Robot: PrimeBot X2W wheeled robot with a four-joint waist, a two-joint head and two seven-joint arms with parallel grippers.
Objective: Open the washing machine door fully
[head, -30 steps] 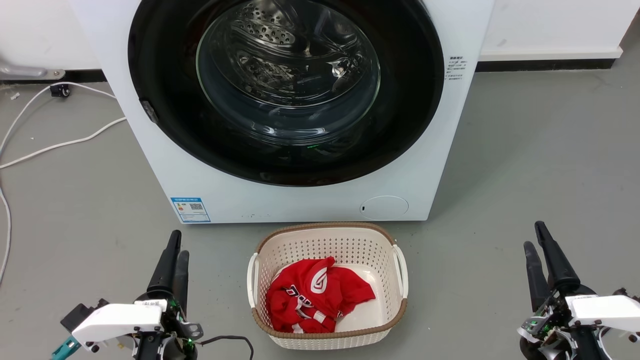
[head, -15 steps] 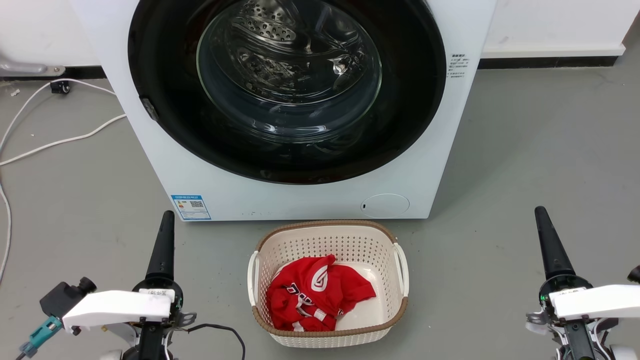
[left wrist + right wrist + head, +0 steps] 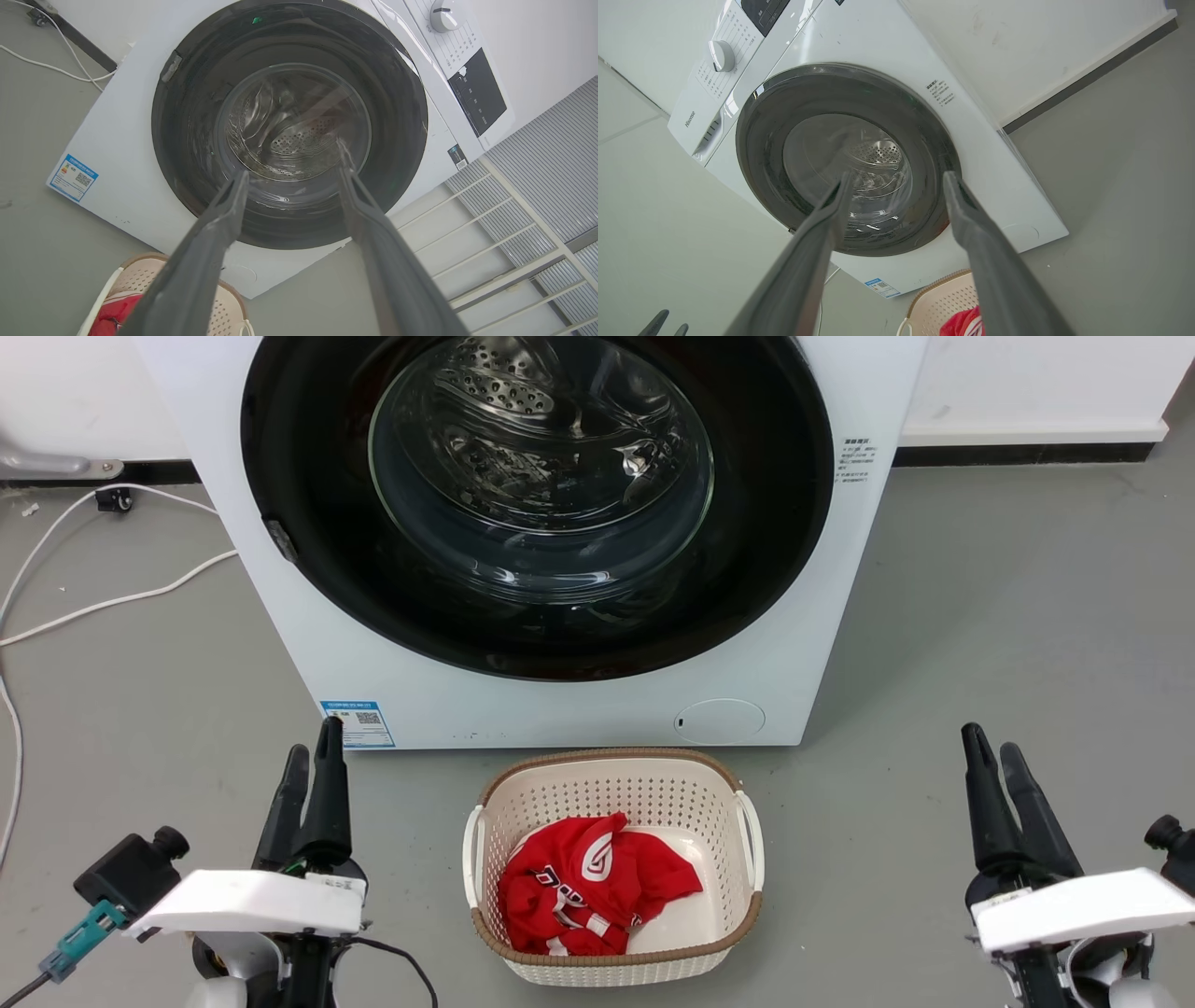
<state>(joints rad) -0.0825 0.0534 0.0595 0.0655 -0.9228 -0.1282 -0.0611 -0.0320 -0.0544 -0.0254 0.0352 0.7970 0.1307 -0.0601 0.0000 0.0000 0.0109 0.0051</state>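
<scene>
Grey floor (image 3: 980, 616) lies beneath the left gripper (image 3: 313, 753) and right gripper (image 3: 990, 743), both spread and empty. Between them sits a laundry basket (image 3: 611, 791). Ahead, well apart, the washing machine door (image 3: 766, 523) is flush against the washing machine (image 3: 560, 714).

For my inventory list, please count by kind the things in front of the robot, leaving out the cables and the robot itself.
Big white front-loading washing machine: 1
Cream perforated plastic laundry basket: 1
Crumpled red cloth garment, lying in the basket: 1
Total: 3
</scene>
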